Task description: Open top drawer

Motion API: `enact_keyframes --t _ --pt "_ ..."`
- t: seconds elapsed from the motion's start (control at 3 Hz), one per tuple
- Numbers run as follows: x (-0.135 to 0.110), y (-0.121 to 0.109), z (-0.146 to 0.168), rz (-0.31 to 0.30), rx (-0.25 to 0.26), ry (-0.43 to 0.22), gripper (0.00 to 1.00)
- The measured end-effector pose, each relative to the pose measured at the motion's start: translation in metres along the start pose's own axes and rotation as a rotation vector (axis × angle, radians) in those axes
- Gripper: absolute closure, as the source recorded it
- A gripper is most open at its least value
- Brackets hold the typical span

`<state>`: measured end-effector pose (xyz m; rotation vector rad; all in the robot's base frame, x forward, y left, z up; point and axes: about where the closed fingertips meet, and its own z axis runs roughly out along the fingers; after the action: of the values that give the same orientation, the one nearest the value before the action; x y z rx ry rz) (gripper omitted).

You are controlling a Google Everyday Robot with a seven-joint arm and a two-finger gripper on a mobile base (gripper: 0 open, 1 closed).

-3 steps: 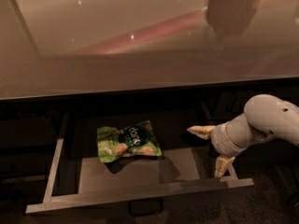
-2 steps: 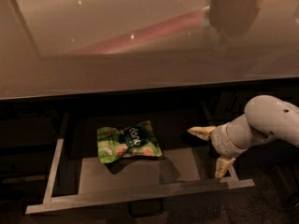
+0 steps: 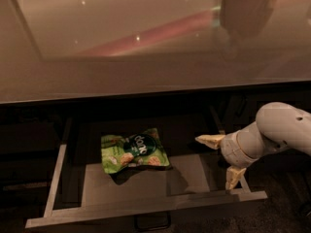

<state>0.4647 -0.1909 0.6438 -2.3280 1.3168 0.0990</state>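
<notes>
Hand [image 3: 221, 159] sits at the right-hand end of the top drawer [image 3: 146, 205] as viewed, carried on a pale arm [image 3: 277, 130] entering from the right. It is released and grasps nothing. Its fingers [image 3: 210, 141] are spread wide: one points left over the drawer interior, the other points down toward the front rail near the drawer's right front corner. Whether that lower finger touches the rail cannot be determined. The top drawer stands pulled well out from beneath the front edge of the bench [image 3: 146, 57], with its grey floor exposed. A green snack bag [image 3: 134, 151] lies on that floor left of centre, well apart from the hand. The drawer's long axis runs parallel to the bench's front edge. Its small dark handle [image 3: 152, 221] is at the middle of the front, below the rail and to the left of the hand, on the side away from the bench. Assessment: the opening appears substantially complete. Any further pull would need the hand only to be drawn straight out from the bench from where it is, at the drawer's right front corner. Risk noted: the lower finger may catch the rail.
</notes>
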Motion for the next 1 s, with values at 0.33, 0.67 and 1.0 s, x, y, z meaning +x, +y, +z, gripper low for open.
enact_keyframes --t 0.33,0.67,1.0 --pt "-0.002 0.004 -0.001 -0.003 -0.002 -0.002 0.0" --pt "-0.005 0.008 -0.002 -0.005 -0.005 -0.004 0.0" --pt "-0.011 0.019 -0.004 -0.012 -0.014 -0.011 0.0"
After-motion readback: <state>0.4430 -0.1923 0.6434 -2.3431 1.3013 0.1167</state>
